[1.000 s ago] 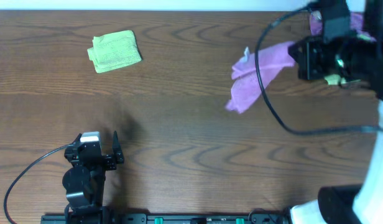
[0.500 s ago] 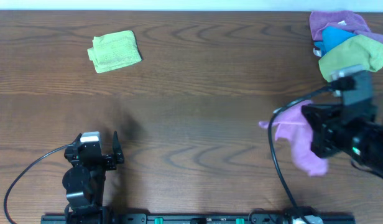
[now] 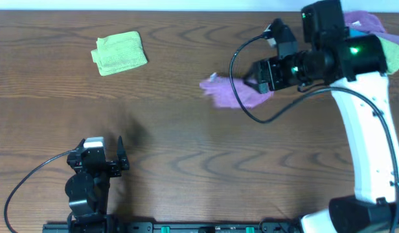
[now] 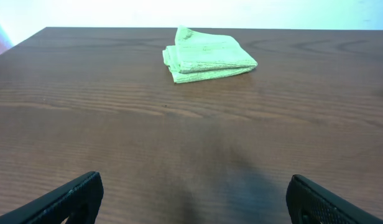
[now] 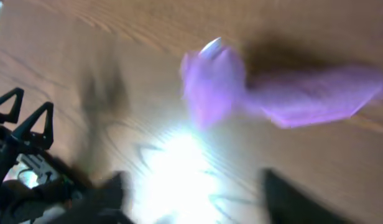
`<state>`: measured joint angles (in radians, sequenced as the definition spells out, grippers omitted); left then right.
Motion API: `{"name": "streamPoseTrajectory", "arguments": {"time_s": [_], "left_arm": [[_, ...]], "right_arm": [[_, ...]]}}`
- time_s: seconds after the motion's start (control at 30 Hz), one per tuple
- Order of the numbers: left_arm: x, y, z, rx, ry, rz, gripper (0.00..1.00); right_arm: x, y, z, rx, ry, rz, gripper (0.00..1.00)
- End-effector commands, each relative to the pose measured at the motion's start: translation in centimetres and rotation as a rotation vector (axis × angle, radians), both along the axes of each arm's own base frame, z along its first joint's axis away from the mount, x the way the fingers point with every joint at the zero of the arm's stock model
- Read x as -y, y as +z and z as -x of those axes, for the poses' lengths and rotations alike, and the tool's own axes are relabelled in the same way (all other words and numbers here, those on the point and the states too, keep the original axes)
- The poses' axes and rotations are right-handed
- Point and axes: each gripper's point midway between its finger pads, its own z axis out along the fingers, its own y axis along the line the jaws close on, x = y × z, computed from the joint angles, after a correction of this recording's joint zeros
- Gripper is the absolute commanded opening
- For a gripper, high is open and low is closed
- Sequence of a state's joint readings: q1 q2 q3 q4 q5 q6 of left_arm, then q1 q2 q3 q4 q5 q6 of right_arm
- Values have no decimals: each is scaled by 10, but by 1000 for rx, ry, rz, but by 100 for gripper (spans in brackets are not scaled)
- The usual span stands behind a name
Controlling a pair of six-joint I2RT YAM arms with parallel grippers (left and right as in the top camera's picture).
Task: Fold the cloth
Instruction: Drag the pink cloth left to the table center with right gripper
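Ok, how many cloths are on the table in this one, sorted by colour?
Lime-green cloths: 2, one folded at far left, one at the far right edge
Magenta-purple cloth: 1, crumpled mid-table
Lavender-purple cloth: 1, far right corner
Blue cloth: 1, far right
Total: 5 visible; the right arm hides part of that corner, so more may lie there.

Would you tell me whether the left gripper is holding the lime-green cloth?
No, the left gripper is open and empty, and the lime-green cloth lies folded on the table well ahead of it.
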<state>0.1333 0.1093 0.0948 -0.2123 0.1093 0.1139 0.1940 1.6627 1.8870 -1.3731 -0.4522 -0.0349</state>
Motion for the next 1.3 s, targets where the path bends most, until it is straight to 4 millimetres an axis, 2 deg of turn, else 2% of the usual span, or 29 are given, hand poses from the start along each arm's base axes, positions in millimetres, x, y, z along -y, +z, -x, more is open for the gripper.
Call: {"name": "streamPoseTrajectory", "arguments": {"time_s": [0.0,0.1,0.23,0.47,0.6,0.67,0.7,0.73,0.77,0.87,0.97,1.0,1.03,1.1,1.17,1.2,1.27], "left_arm": [[3,-14,1,-33,-23,-12,95],[3,-14,1,-33,-23,-12,95],[3,-14,1,-33,-23,-12,95],[3,-14,1,-33,-23,-12,95],[3,-14,1,-33,-23,-12,95],[3,-14,1,-32,-23,-12,95],[3,-14,1,-32,-23,-12,95],[3,-14,1,-33,-23,-12,95],[3,-14,1,-33,-23,-12,95],[3,-14,1,-33,-23,-12,95],[3,-14,1,-33,-23,-12,96],[3,-14,1,-33,-23,-12,95],[3,-14,1,-33,-23,-12,95],[3,-14,1,-33,-23,-12,95],[3,-14,1,-32,-23,-12,95],[3,-14,1,-32,-23,-12,96],[3,-14,1,-32,-23,-12,95]], "right_arm": [[-4,26,6,74,27,-23,99],[3,22,11,65,15,32,99],[23,1,25,-23,-23,150,99],[41,-64,36,-172,-49,264,99],[39,-87,27,-170,-60,244,97],[38,-93,17,-133,-64,236,85],[36,-94,11,-110,-67,230,84],[35,-95,4,-88,-75,223,86],[34,-97,-3,-61,-87,217,99],[33,-108,-17,-14,-101,207,99],[46,-136,-25,-54,-194,262,99],[48,-145,-27,-71,-206,271,94],[48,-156,-28,-94,-207,276,82],[48,-174,-29,-141,-202,289,50],[48,-192,-29,-196,-220,296,27],[48,-202,-29,-217,-221,302,23],[50,-216,-27,-261,-238,321,22]]}}
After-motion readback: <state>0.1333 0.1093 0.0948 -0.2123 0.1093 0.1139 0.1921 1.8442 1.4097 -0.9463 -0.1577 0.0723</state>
